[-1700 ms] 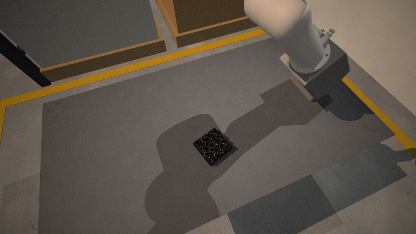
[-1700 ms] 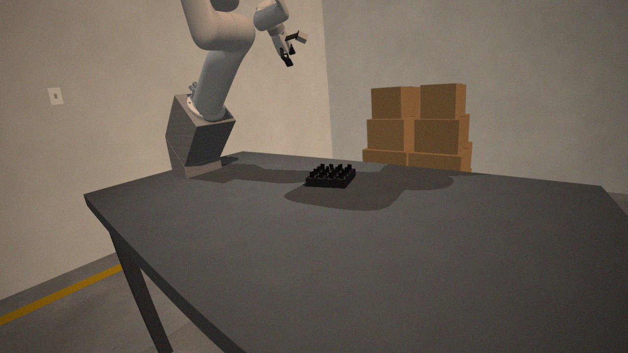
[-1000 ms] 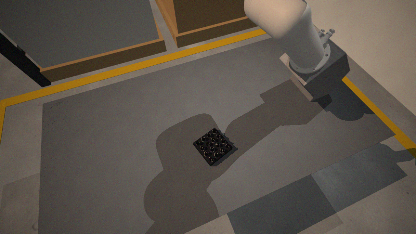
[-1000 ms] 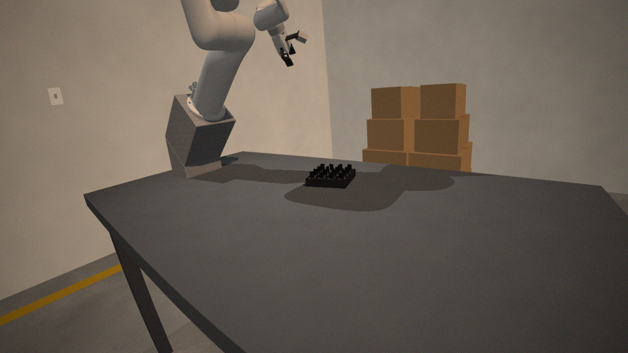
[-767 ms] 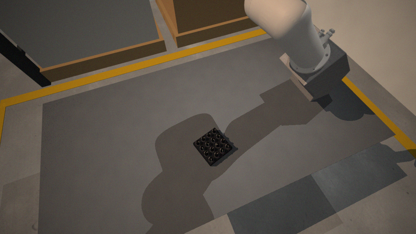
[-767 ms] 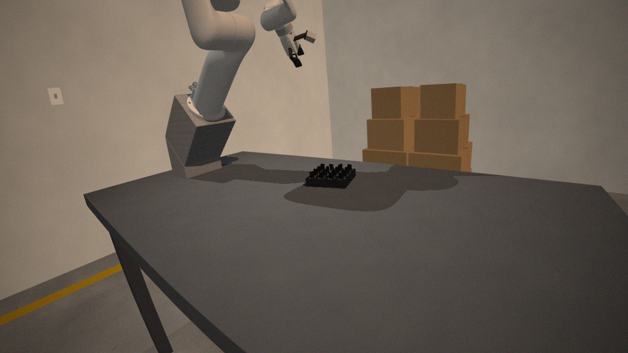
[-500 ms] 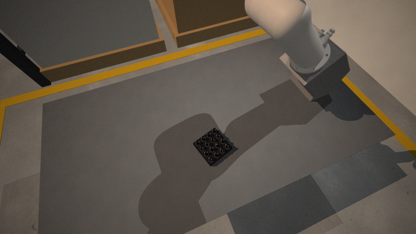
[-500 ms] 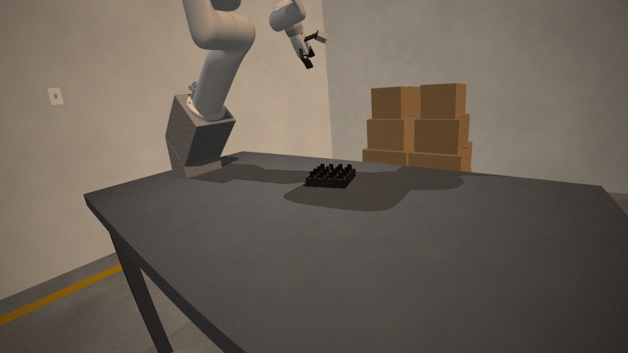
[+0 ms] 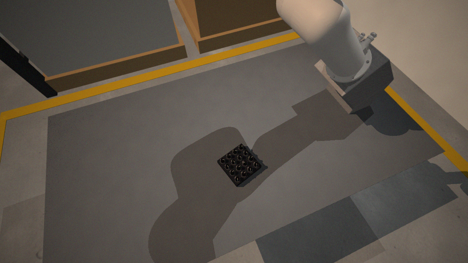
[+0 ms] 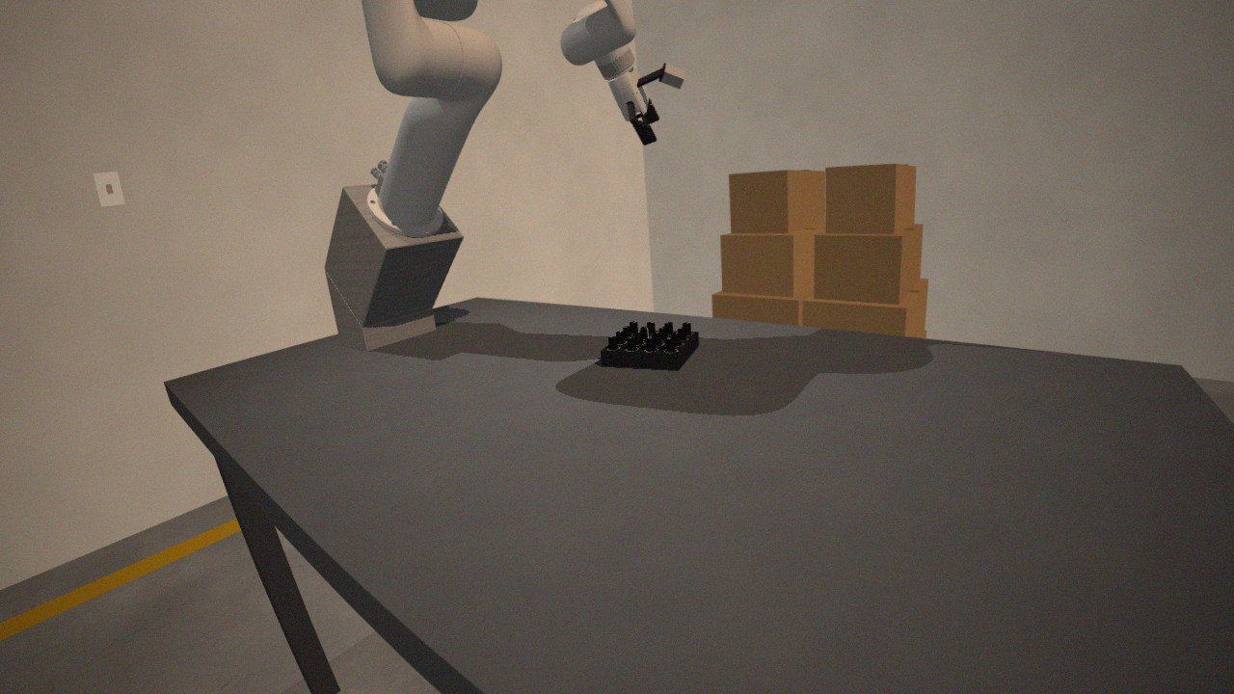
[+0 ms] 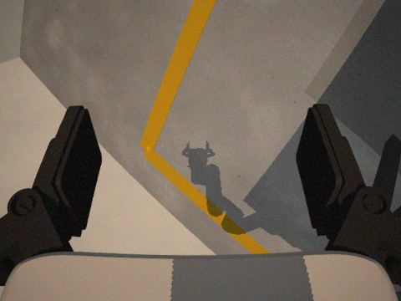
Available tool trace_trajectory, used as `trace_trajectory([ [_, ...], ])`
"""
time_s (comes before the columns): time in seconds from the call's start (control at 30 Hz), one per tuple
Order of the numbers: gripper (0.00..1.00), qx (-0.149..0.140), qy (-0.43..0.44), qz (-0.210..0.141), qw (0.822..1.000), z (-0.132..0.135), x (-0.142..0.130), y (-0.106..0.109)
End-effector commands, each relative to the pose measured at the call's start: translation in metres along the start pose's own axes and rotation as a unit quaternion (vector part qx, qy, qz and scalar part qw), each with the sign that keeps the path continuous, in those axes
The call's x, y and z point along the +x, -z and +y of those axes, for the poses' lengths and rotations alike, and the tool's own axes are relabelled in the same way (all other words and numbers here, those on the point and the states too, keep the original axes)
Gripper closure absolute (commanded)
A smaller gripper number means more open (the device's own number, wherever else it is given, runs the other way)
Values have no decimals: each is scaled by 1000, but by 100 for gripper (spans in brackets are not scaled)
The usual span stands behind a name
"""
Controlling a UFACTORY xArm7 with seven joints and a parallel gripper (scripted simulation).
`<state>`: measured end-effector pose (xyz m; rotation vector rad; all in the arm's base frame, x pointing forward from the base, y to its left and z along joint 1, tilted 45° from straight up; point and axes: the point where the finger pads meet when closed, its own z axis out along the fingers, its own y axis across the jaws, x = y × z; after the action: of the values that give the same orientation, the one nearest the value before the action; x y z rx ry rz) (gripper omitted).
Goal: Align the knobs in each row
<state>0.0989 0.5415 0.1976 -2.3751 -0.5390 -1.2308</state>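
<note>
Dark grey table (image 9: 108, 156) (image 10: 690, 483) carrying a knob box
The black box (image 9: 239, 164) (image 10: 642, 357) sits flat on the top, its knobs upward, well in from the table's edges. The arm's block-like mount (image 9: 369, 81) (image 10: 414, 276) stands at one end, and broad shadows lie across the surface around the box.

In the exterior view, we see the gripper (image 10: 648, 125) (image 11: 198, 130) farther right and slightly lower than before, its wrist camera (image 10: 673, 75) shifted along with it. The arm's shadow (image 9: 183, 225) (image 10: 863, 354) now reaches farther left in the top view and farther right in the exterior one.
</note>
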Motion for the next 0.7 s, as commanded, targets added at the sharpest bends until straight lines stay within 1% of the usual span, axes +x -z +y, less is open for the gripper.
trace_trajectory([
  [0.0,0,-15,3,10,1000,26,33,-7],
  [0.13,0,-28,4,15,999,45,52,-12],
  [0.47,0,-68,6,25,997,108,100,-23],
  [0.53,0,-68,6,25,997,108,100,-23],
  [0.57,0,-79,7,27,997,125,111,-25],
  [0.67,0,-90,7,27,996,144,121,-27],
])
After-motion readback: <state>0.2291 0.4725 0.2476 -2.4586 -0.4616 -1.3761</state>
